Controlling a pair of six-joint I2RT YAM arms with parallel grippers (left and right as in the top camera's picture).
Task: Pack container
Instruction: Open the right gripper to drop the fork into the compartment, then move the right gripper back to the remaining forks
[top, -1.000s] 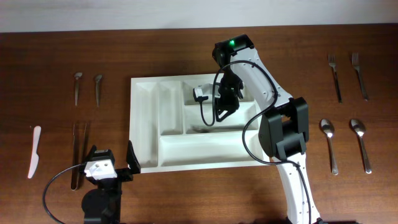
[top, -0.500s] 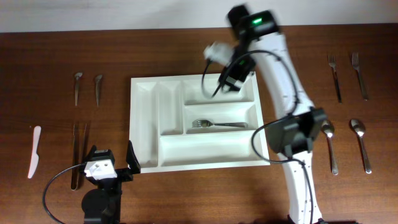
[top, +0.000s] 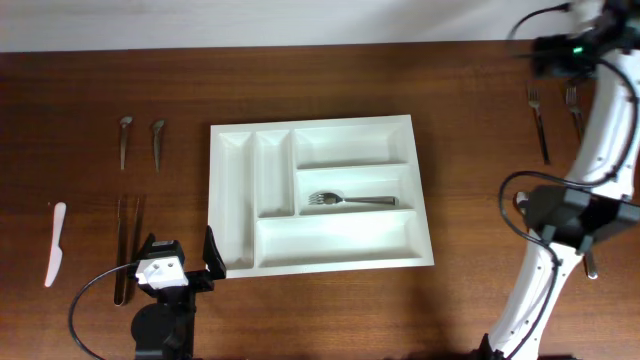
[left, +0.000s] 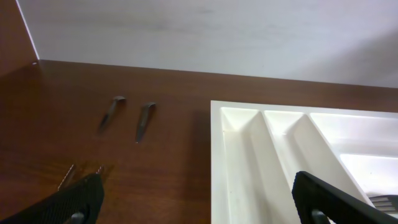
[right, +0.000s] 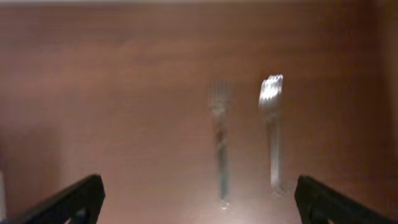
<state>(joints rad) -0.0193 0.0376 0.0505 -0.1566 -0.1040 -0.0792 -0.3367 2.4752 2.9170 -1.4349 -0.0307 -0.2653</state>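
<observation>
Your right gripper (right: 199, 202) is spread wide with nothing in it, hanging over a dull fork (right: 219, 143) and a shinier fork (right: 272, 130) near the worktop's (top: 100, 80) far right corner. A second ago it was down in the container (top: 340, 242). The container sits mid-worktop, with a lone fork (top: 350, 200) in its middle crosswise compartment. Your left gripper (left: 202, 202) is wide and empty too, parked by the container's near left corner.
</observation>
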